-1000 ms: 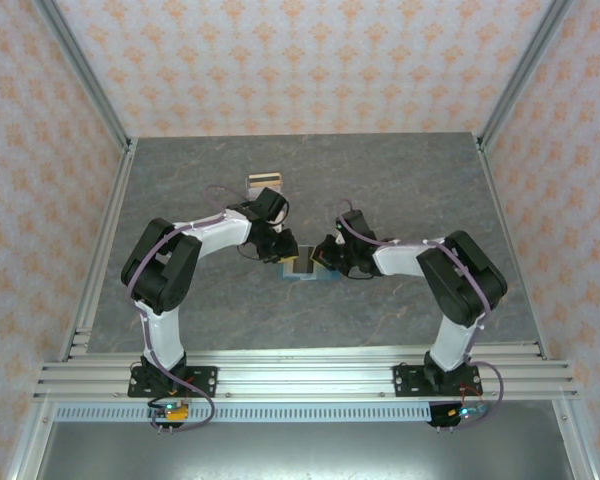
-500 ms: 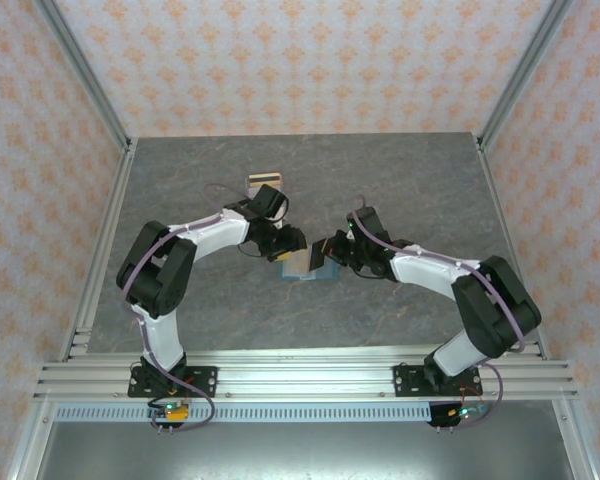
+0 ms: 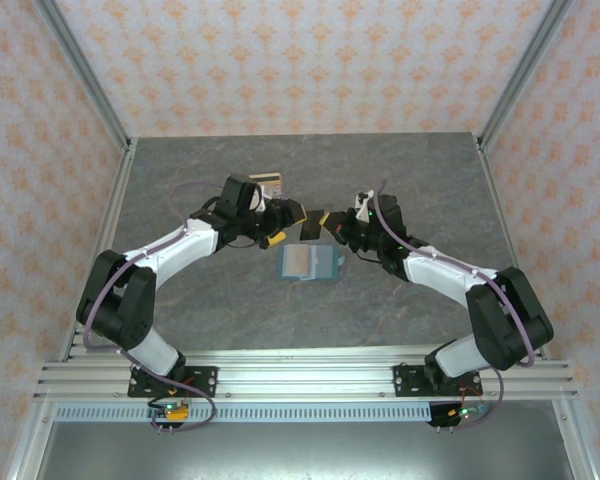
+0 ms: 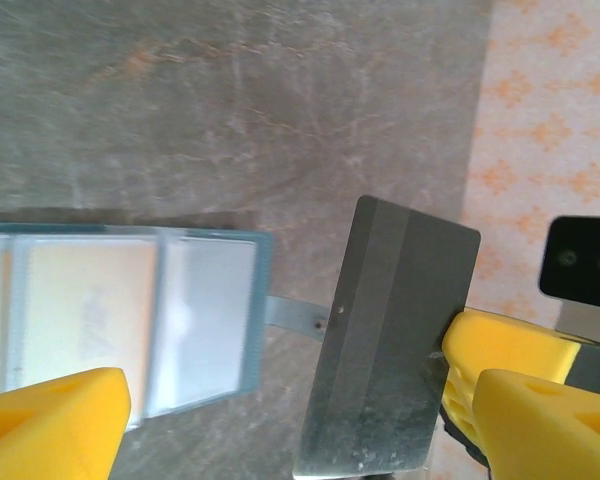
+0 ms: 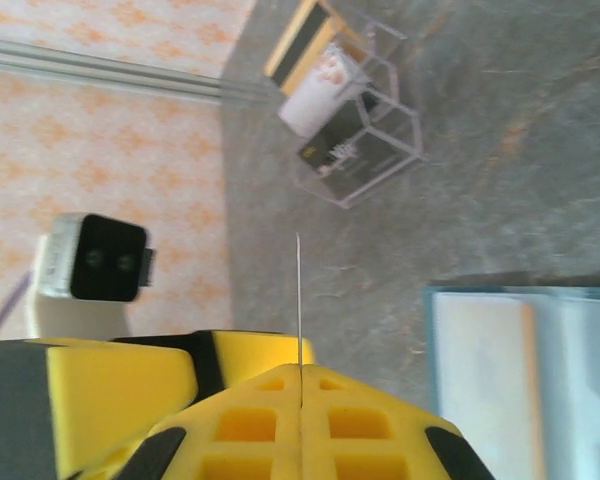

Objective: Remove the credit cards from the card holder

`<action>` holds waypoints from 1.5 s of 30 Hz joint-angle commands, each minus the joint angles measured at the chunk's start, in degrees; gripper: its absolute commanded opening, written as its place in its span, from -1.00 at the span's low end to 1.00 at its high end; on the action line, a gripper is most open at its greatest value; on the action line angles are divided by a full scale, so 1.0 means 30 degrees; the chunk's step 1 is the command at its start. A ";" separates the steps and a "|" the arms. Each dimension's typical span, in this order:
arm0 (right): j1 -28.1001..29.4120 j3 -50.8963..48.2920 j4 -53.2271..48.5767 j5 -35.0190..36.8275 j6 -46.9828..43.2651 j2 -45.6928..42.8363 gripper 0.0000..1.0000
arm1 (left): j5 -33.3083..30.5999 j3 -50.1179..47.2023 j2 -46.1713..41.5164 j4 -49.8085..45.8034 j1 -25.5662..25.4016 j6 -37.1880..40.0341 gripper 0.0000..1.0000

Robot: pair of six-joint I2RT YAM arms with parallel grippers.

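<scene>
Now, nearest you, the card holder (image 3: 323, 265) lies open and flat on the table (image 3: 420, 180) with a tan card (image 4: 80, 300) in its left panel. Nothing pins it, so pulling that card could drag the holder along. Just beyond, your right gripper (image 5: 300, 385) is clamped on one edge of a grey card (image 4: 395, 340) and the left gripper (image 3: 288, 222) gapes wide close beside it, so a careless sweep could knock that shallow hold loose short of the far clear box (image 5: 405, 125).
</scene>
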 commanded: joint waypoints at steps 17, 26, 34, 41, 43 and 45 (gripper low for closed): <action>-0.0425 -0.1044 0.5254 -0.2287 0.2985 0.0101 -1.00 | 0.2902 -0.0077 -0.0875 0.4954 0.0015 -0.1731 -0.48; -0.0405 0.0732 -0.2524 -0.0784 -0.0963 -0.0769 -0.47 | 0.1059 0.0922 -0.1160 0.0355 0.0011 0.1580 -1.00; -0.0431 0.2942 -1.1058 0.3078 -0.4878 -0.1580 0.48 | -0.4398 0.3234 -0.1460 -0.7093 -0.0058 0.7896 -1.00; -0.0431 0.3518 -1.2773 0.4323 -0.6080 -0.1812 0.80 | -1.1215 0.4122 -0.1298 -0.8157 -0.0438 1.4257 -1.00; -0.0445 0.3958 -1.3378 0.4235 -0.6406 -0.1848 0.84 | -1.1733 0.4772 -0.0802 -0.8369 -0.0438 1.5278 -1.00; -0.0437 0.4019 -1.3441 0.4288 -0.6694 -0.1880 0.94 | -1.1868 0.5325 -0.0382 -0.8311 -0.0428 1.6375 -1.00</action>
